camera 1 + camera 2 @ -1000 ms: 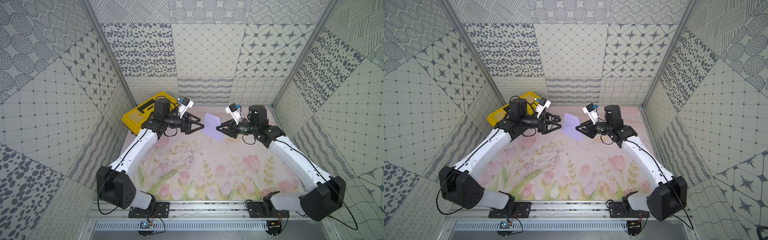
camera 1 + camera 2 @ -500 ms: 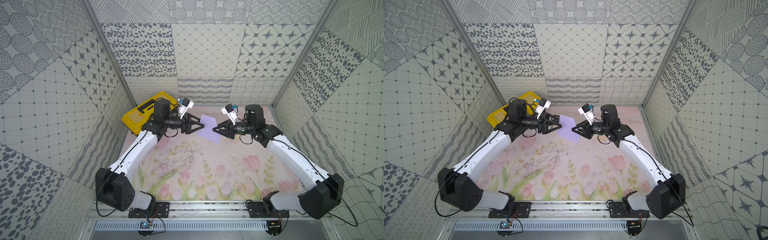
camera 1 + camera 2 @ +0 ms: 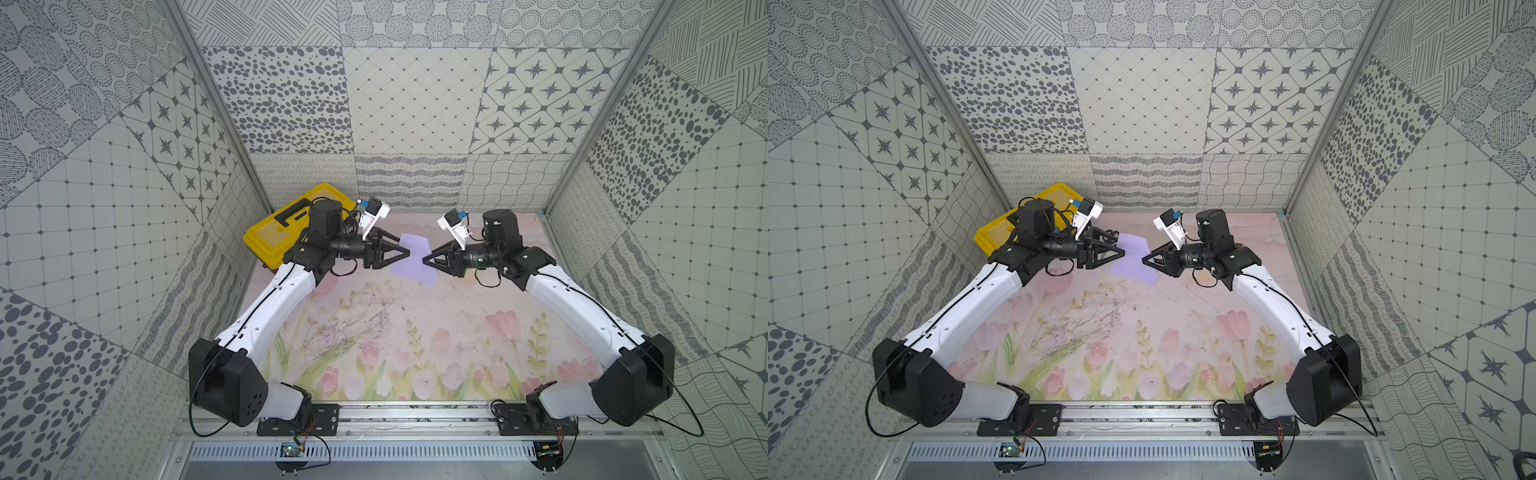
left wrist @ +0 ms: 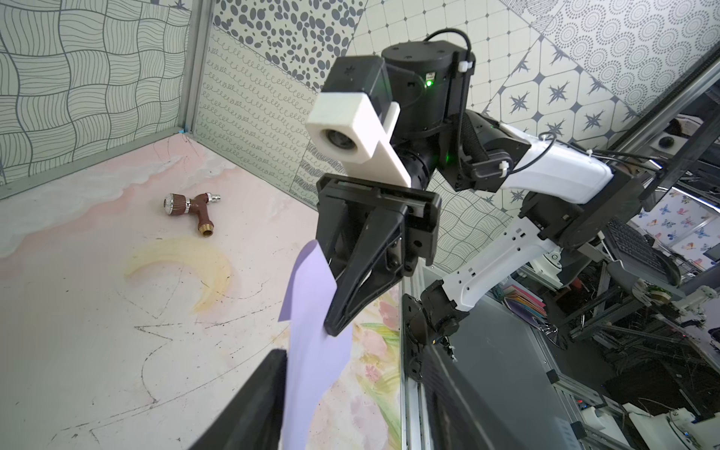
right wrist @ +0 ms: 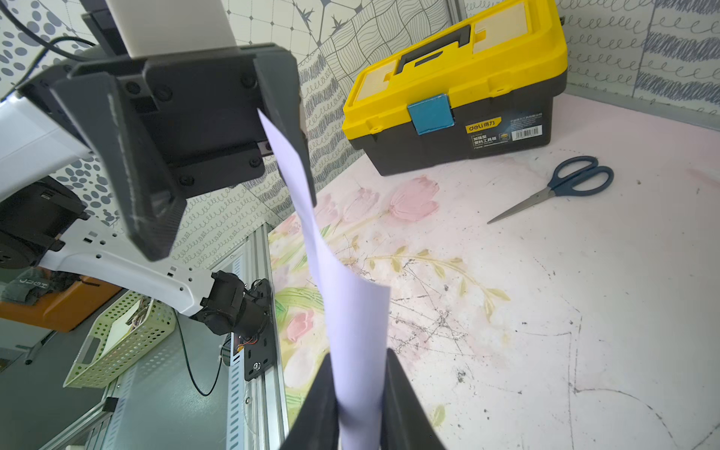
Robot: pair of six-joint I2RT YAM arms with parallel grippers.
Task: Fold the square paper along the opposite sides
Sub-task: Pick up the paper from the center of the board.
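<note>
1. The square paper (image 3: 415,259) is held up off the surface (image 3: 415,332), over its far middle part, between the two arms' tips in both top views.
2. The right pincer (image 3: 424,261) is closed on the paper: in the left wrist view its two dark fingers meet at the tip with the lavender sheet pinched between them.
3. In the right wrist view the sheet rises from between that pincer's own fingers (image 5: 405,409), stands nearly on edge and bends in a soft curve toward the other arm.
4. The left pincer (image 3: 406,250) faces the right one, and its jaws stand apart.
5. The sheet's free end lies against the inner face of one of its fingers (image 5: 300,156); the opposite finger is well clear of the paper, so nothing is gripped on that side.
6. A yellow toolbox (image 3: 270,239) with a black base stands at the far left corner, behind the left arm.
7. Blue-handled scissors (image 5: 561,187) lie flat on the surface near the toolbox.
8. A brown tap fitting (image 4: 191,208) lies near the far right corner, well apart from the paper.
</note>
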